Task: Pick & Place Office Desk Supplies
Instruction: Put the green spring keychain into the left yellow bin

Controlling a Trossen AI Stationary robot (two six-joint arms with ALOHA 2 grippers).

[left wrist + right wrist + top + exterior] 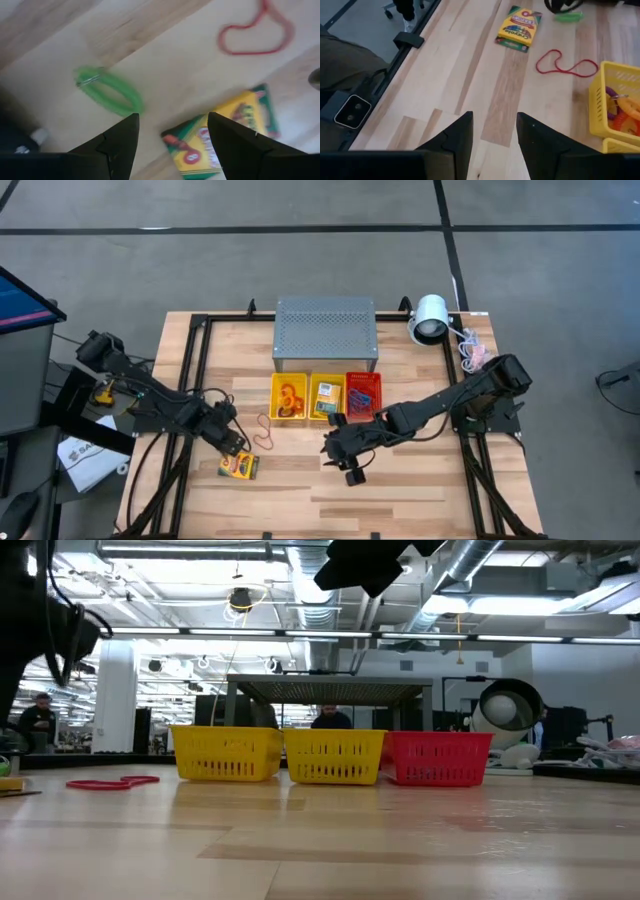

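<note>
The crayon box [220, 137] lies flat under the left gripper [172, 132], whose jaws stand apart and empty, so they may slip on its thin edges or catch the green band loop [107, 90] beside it, while the right gripper [492, 127] waits, also apart and empty.

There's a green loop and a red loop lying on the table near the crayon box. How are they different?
The green band loop is a thick, tidy oval; the red band loop is thin string-like cord, sprawled in an irregular pinched shape. The green one appears to carry a small metal piece at one end; none shows on the red. Both lie flat on the bare wooden table, outside the baskets, near the crayon box.
</note>
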